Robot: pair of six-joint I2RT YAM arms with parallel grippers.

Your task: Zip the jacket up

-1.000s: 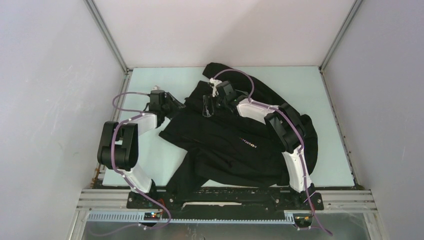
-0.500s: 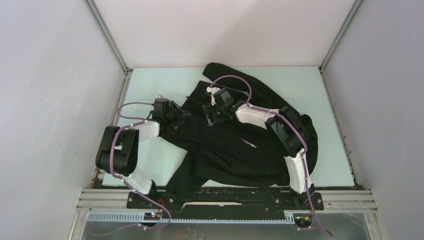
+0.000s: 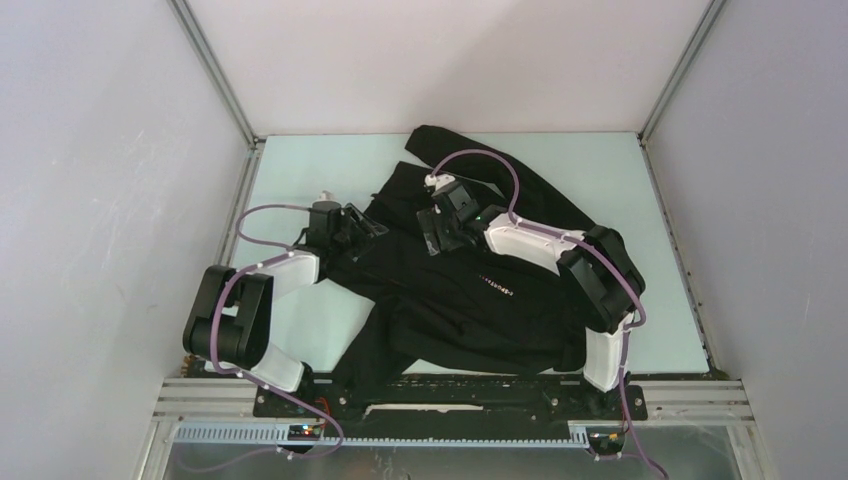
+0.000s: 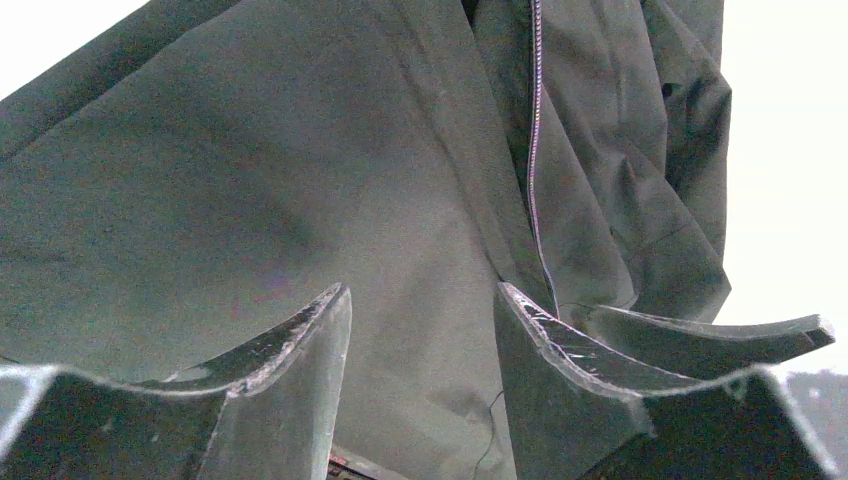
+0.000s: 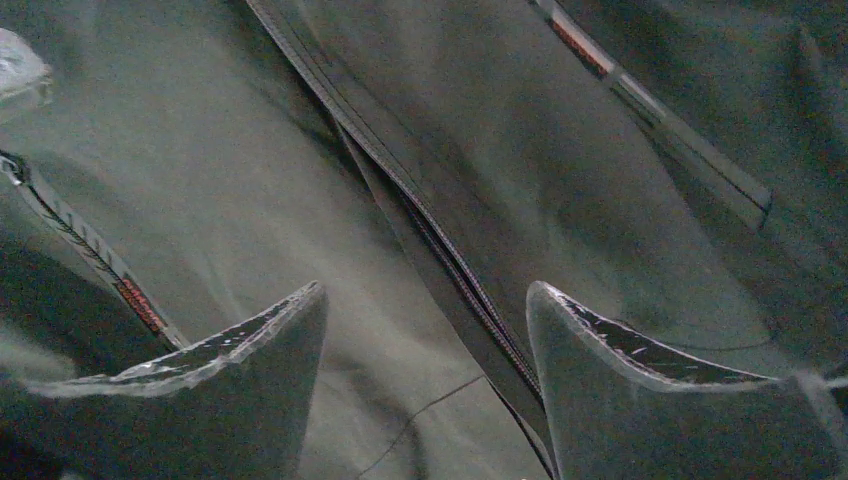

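The black jacket (image 3: 470,300) lies crumpled across the middle of the pale table, with a small line of pale lettering (image 3: 495,287) on its chest. My left gripper (image 3: 366,226) hovers at the jacket's left edge. In the left wrist view the left gripper (image 4: 420,292) stands open over smooth fabric, and a zipper line (image 4: 535,150) runs up ahead of the right finger. My right gripper (image 3: 432,230) is over the jacket's lower front. In the right wrist view the right gripper (image 5: 427,290) is open, and the zipper track (image 5: 415,215) crosses diagonally between its fingers (image 5: 600,350).
Grey enclosure walls and metal posts (image 3: 215,90) close in the table (image 3: 300,330) on three sides. Purple cables (image 3: 480,160) loop above both arms. A black mounting rail (image 3: 450,395) runs along the near edge. One sleeve (image 3: 500,165) stretches toward the back.
Both grippers have moved nearer and slightly right over the jacket. The left one now reaches over its left edge. Both pairs of jaws have widened a little.
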